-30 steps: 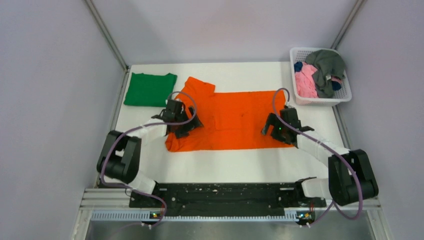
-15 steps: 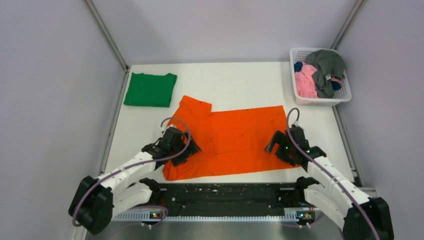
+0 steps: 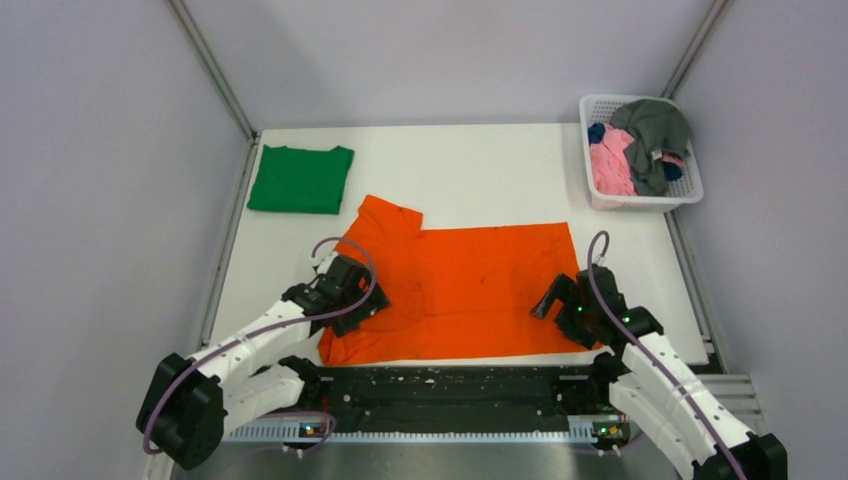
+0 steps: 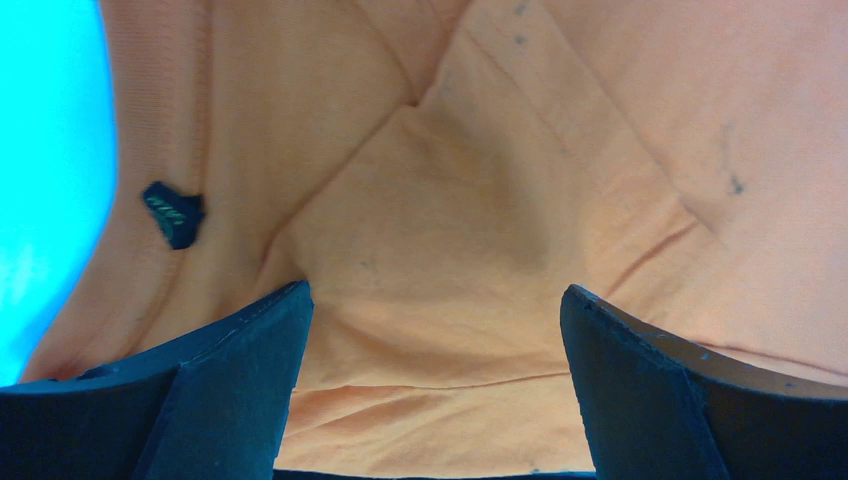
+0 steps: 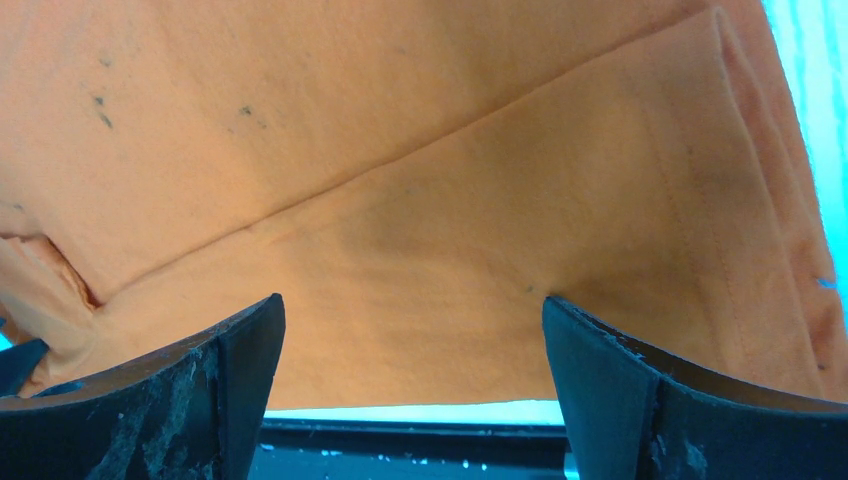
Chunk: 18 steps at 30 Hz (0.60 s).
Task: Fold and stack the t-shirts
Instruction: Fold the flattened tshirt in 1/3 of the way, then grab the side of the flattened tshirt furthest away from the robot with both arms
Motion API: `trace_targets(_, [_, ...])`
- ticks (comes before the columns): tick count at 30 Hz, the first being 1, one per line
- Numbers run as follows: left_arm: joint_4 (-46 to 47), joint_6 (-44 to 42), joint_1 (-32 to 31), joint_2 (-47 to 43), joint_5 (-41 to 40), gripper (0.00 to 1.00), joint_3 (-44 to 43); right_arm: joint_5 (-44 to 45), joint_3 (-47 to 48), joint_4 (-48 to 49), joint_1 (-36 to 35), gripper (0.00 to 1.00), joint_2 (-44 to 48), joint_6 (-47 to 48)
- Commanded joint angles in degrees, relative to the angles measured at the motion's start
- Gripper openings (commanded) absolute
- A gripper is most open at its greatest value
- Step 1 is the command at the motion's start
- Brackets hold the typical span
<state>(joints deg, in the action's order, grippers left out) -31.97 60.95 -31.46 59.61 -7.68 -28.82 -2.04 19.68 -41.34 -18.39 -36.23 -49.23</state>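
1. Orange t-shirt [image 3: 470, 290] lies spread flat on the table [image 3: 480, 160], under both sets of fingers. Its near edge runs just behind the fingertips.
2. Left gripper [image 4: 430, 330]: jaws spread wide, holding nothing. The cloth between its fingers [image 4: 240, 385] is creased, likely the shoulder and sleeve end. A small dark label [image 4: 172, 213] sits beyond the left-hand finger.
3. Right gripper [image 5: 410, 330]: jaws also spread wide and empty. Between its fingers [image 5: 200, 390] the cloth is smooth, with one fold line crossing it. The shirt's side edge lies just outside the right-hand finger.
4. You have one gripper at each end of the near edge. My read: this sets up a simultaneous pinch so the fold goes over square.
5. Green t-shirt [image 3: 298, 180] is already folded, well beyond the left fingers. That's probably the stack spot.
6. Basket [image 3: 690, 195] well beyond the right fingers holds pink, grey and dark blue shirts.
7. Watch the left-side creases; you may catch two layers there.
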Motion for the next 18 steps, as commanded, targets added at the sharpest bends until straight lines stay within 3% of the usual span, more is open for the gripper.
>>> trace_targets(1, [-6.5, -2.1, 0.1, 1.8, -6.3, 0.99, -4.7, 0.8, 2.1, -4.6, -0.8, 0.99, 1.9, -0.1])
trace_targets(10, [-4.5, -10.9, 0.5, 2.8, -14.6, 0.99, -19.4, 12.9, 12.9, 7.9, -0.8, 0.99, 1.3, 4.8])
trace_targets(14, [-0.2, -16.8, 4.9, 11.7, -12.7, 0.99, -28.3, 16.7, 14.9, 15.3, -0.8, 0.99, -1.6, 7.7])
trace_targets(18, [2.1, -22.0, 12.1, 26.0, -8.0, 0.99, -40.3, 17.2, 15.4, 19.0, -0.7, 0.99, -6.2, 10.1])
